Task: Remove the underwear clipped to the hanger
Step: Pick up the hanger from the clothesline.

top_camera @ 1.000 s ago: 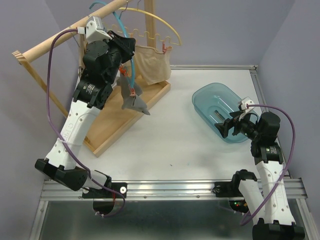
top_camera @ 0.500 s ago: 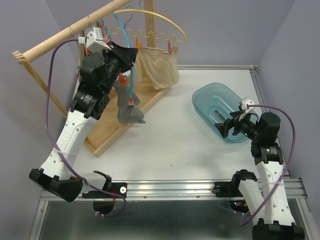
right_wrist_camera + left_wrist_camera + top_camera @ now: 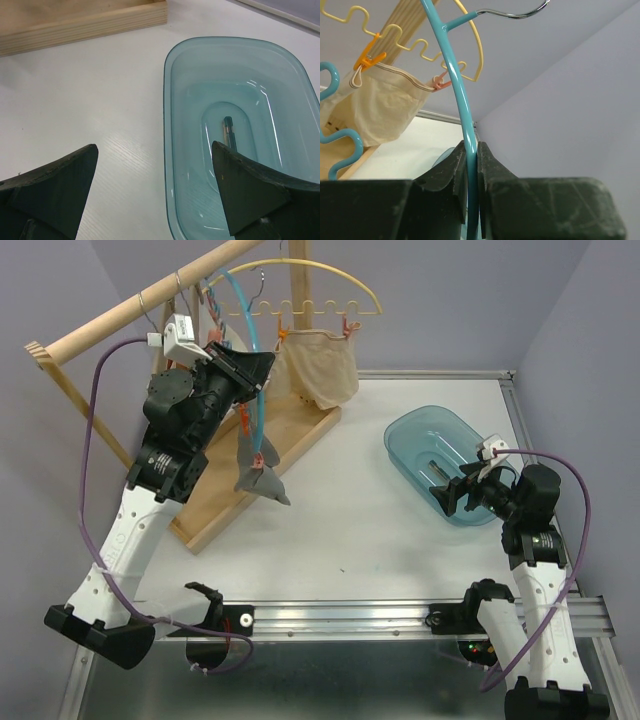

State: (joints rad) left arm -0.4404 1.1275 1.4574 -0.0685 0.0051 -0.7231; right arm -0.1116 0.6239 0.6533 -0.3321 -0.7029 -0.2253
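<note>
The left arm [image 3: 135, 510] slants up and away from its base at the near left, elbow high. Its dark wrist is turned to the right, well above the surface. The left jaws are pinched tight on the thin rod of the teal hanger [image 3: 461, 100], one pad on each side. The right arm [image 3: 530, 560] sits low, upper link upright, forearm and wrist pointing left and slightly down. The right jaws stand wide apart, gripping nothing.

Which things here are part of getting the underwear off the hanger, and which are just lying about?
In the job: grey underwear, clipped to the teal hanger gripped by the left gripper; beige underwear on the yellow hanger.
Just lying about: wooden rack, blue tub, dark pen-like thing inside it; open right gripper.
</note>
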